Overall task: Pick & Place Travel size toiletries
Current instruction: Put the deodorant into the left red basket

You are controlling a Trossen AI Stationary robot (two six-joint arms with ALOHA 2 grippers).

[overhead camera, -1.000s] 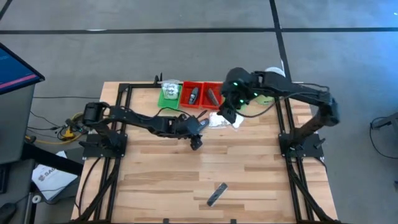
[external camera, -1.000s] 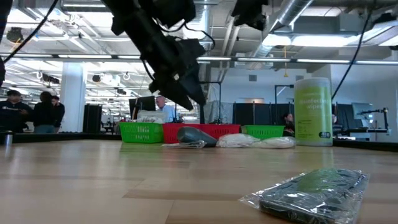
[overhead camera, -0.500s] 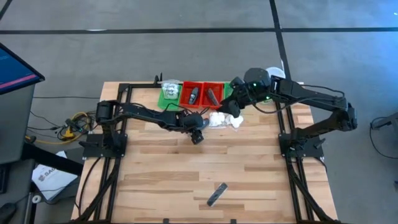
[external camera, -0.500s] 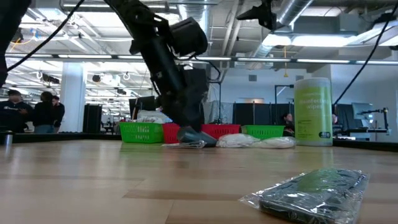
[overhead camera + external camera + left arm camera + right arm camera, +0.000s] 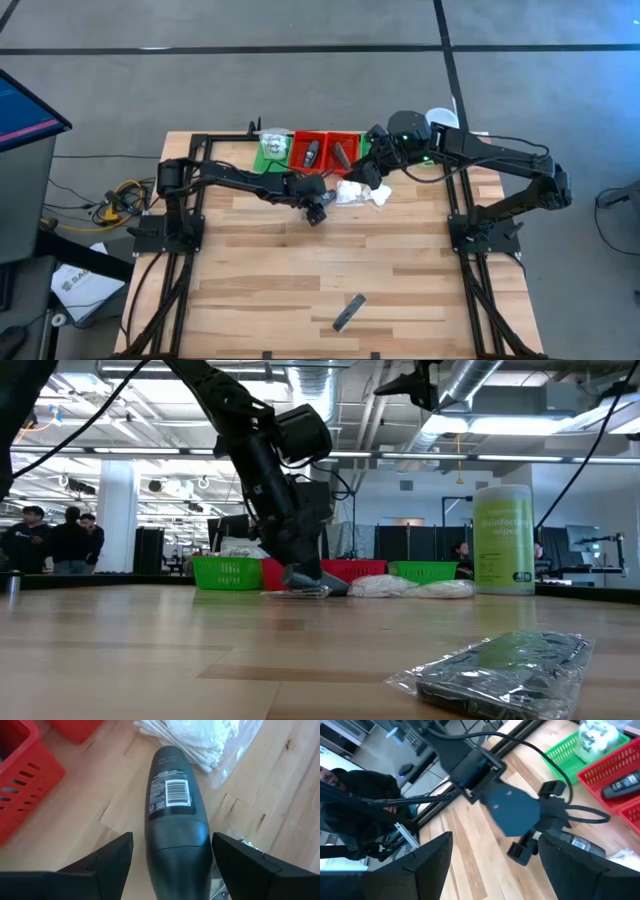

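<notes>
A dark grey oval piece point(image 5: 170, 805) with a barcode label lies flat on the wood, next to the white soft packets point(image 5: 362, 192). My left gripper point(image 5: 316, 210) is down at the table and open. Its fingers point(image 5: 112, 862) stand on either side of the piece's near end; whether they touch it, I cannot tell. My right gripper point(image 5: 368, 178) hangs open over the packets, with nothing between its fingers point(image 5: 427, 865). A dark flat bar in clear wrap point(image 5: 348, 312) lies near the table's near edge.
Red trays point(image 5: 325, 150) holding dark items and a green tray point(image 5: 270, 152) holding pale items stand at the far edge. A tall pale green canister point(image 5: 503, 538) stands far right. Black frame rails point(image 5: 190, 250) run down both sides. People stand in the room behind.
My left gripper has come down and a little toward the far edge, until its fingers stand around the dark oval piece, which has stayed put. My right arm has drawn its forearm back toward the table's right, its gripper staying above the white packets.
</notes>
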